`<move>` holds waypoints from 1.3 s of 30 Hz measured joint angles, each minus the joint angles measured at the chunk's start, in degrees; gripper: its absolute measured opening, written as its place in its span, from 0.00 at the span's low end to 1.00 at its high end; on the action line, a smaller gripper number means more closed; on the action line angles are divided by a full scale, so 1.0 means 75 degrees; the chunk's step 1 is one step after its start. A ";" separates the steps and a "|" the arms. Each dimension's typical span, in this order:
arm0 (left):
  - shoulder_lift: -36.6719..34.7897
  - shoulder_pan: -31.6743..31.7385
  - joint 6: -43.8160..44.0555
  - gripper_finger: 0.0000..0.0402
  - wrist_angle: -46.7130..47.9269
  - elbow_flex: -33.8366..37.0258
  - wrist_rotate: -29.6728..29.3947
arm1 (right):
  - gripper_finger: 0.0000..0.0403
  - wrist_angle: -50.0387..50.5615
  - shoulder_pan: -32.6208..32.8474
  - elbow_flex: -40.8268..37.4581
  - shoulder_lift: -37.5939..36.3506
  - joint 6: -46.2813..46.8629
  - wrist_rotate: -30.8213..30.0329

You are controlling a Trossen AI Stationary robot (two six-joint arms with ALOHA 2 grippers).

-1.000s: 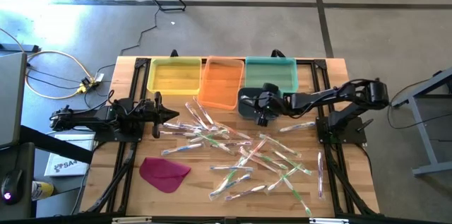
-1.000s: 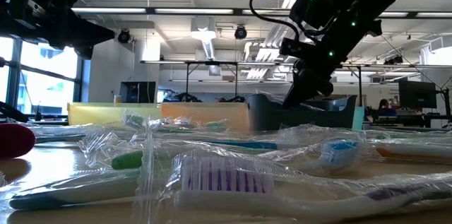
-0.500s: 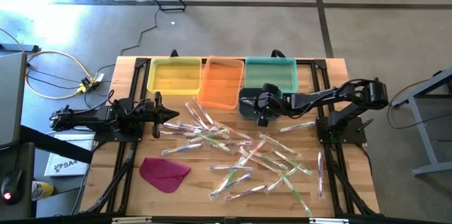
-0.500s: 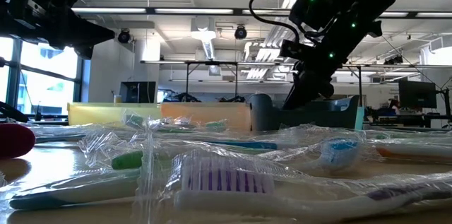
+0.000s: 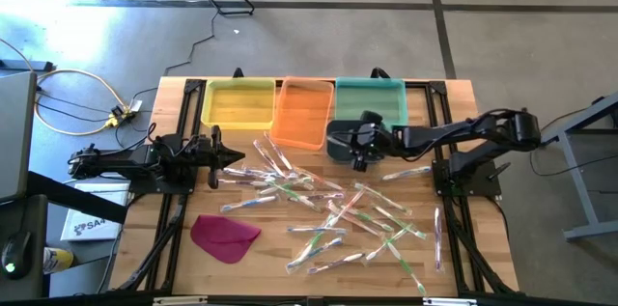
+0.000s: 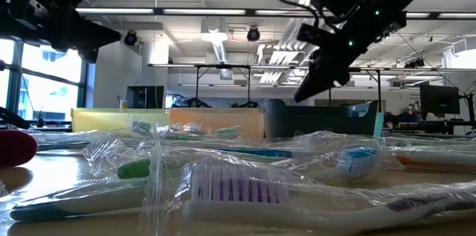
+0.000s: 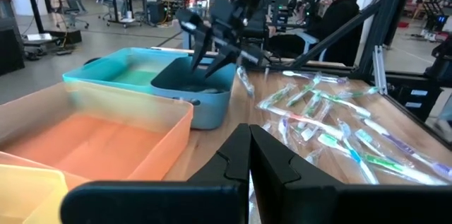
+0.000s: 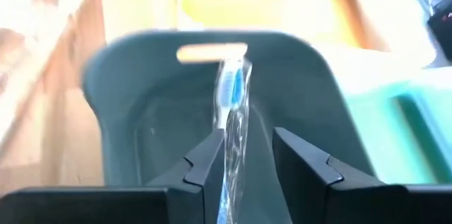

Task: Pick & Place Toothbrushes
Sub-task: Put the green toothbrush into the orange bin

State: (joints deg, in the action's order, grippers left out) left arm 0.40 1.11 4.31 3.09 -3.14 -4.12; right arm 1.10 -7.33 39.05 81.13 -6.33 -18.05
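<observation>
Our right gripper (image 8: pixel 244 157) has just spread over the grey bin (image 8: pixel 141 111), releasing the blue toothbrush (image 8: pixel 232 97) inside.

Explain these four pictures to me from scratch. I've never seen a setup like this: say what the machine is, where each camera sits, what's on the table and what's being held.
It is a robot with two dark arms, each ending in a two-finger gripper, at a wooden table. One picture looks straight down, one looks level across the tabletop, and two come from cameras on the arms' wrists.

Wrapped toothbrushes lie scattered across the table, beside a magenta cloth. Along the far edge stand a yellow bin, an orange bin and a teal bin, with a small dark blue-grey bin in front.

The right gripper hangs over the dark bin, fingers parted, with a wrapped blue toothbrush between them above the bin's inside. The left gripper waits shut at the table's left side, holding nothing.
</observation>
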 joint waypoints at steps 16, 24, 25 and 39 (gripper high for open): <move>0.0106 0.0002 0.0673 0.00 -0.0772 0.0020 -0.0299 | 0.01 0.0040 0.0714 0.0003 -0.2364 0.0575 0.0027; 0.0872 -0.0001 0.1355 0.00 -0.0865 0.0017 -0.0571 | 0.01 0.0252 0.0884 0.0003 -0.2867 0.1154 0.0030; 0.1032 -0.0001 0.1456 0.00 -0.0896 0.0017 -0.0588 | 0.01 0.0209 0.0885 0.0003 -0.2870 0.1151 0.0033; 0.4354 -0.0001 0.1467 0.00 -0.3959 0.0006 -0.0613 | 0.01 0.0041 0.0880 0.0003 -0.2834 0.1081 0.0027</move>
State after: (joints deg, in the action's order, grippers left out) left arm 33.05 1.10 15.31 -26.60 -3.09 -8.71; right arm 1.41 -0.73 39.07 59.88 1.78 -17.85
